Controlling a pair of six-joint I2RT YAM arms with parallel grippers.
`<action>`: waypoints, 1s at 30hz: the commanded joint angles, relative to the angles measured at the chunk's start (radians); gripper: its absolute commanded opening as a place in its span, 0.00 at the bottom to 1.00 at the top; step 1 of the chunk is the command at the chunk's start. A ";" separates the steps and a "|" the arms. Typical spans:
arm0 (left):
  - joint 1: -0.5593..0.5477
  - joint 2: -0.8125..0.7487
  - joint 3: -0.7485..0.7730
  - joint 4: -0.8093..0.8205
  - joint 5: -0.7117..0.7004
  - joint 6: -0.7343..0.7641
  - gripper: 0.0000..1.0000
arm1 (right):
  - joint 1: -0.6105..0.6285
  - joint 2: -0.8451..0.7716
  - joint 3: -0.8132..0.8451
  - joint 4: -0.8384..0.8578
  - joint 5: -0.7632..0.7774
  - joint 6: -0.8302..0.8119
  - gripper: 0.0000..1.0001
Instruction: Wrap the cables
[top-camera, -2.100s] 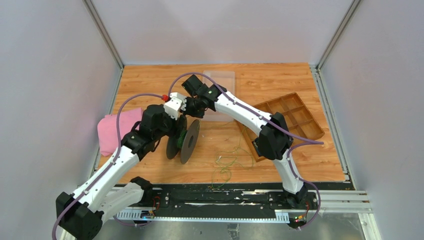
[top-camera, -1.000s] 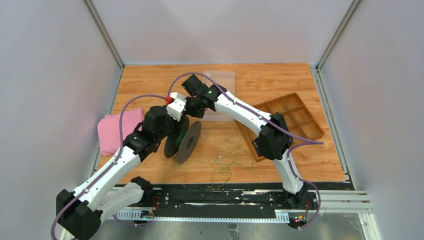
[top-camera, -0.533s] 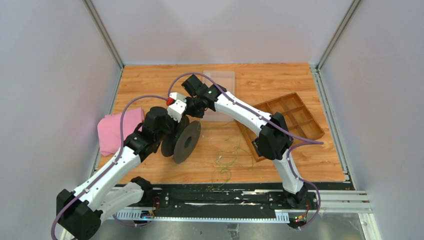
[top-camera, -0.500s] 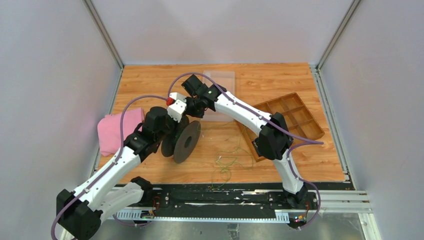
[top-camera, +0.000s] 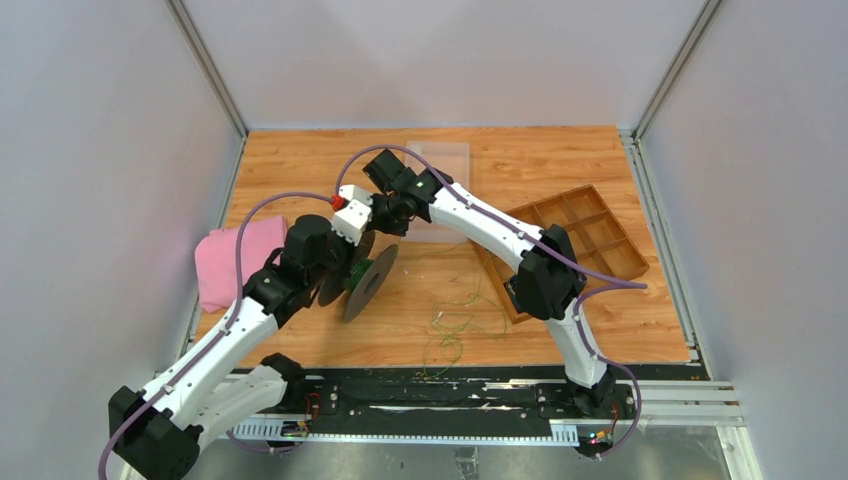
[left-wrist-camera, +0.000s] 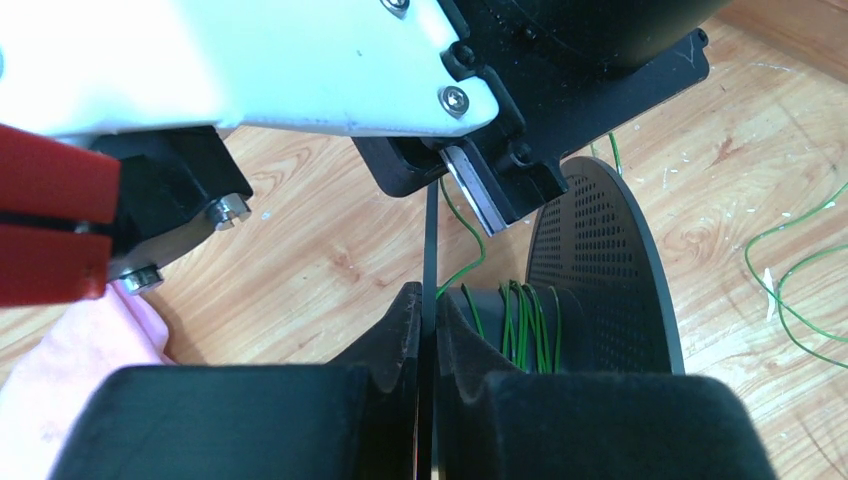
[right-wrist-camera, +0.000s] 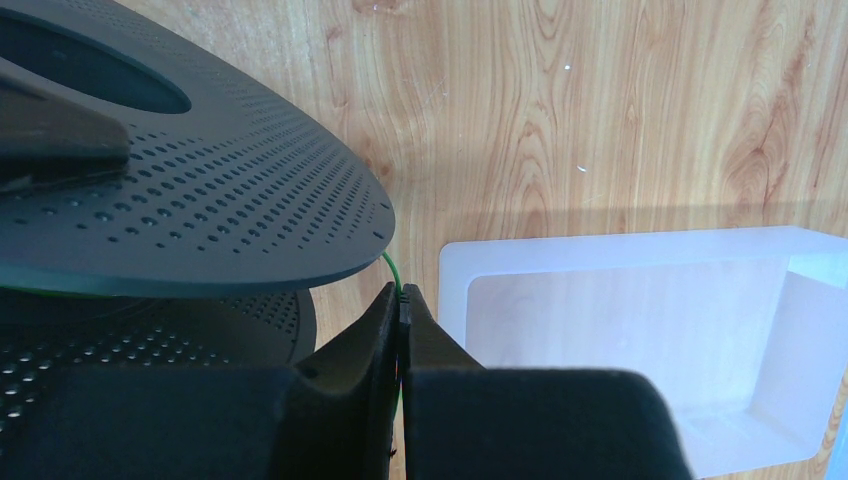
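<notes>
Left gripper (left-wrist-camera: 427, 318) clamps the spool (left-wrist-camera: 600, 260) (right gripper (right-wrist-camera: 402, 303) pinches green cable (right-wrist-camera: 390, 265))

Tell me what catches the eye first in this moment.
A black perforated spool stands on edge at centre-left. The left gripper pinches one flange, and the right gripper pinches the green wire beside it. More loose wire sprawls to the spool's right.

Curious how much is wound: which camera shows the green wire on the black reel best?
The left wrist view: separate turns of green wire sit on the reel hub. The top view shows a green speck and loose strands; the right wrist view only a bit pinched in its fingers.
</notes>
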 joint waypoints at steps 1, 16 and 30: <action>-0.006 -0.015 0.002 -0.022 -0.001 0.019 0.00 | 0.003 0.004 0.024 -0.024 0.020 0.001 0.01; 0.012 -0.052 0.010 -0.045 0.090 0.018 0.00 | -0.053 -0.056 0.007 -0.025 -0.027 0.077 0.05; 0.072 -0.044 0.090 -0.080 0.118 -0.020 0.00 | -0.114 -0.144 -0.108 -0.016 -0.050 0.099 0.13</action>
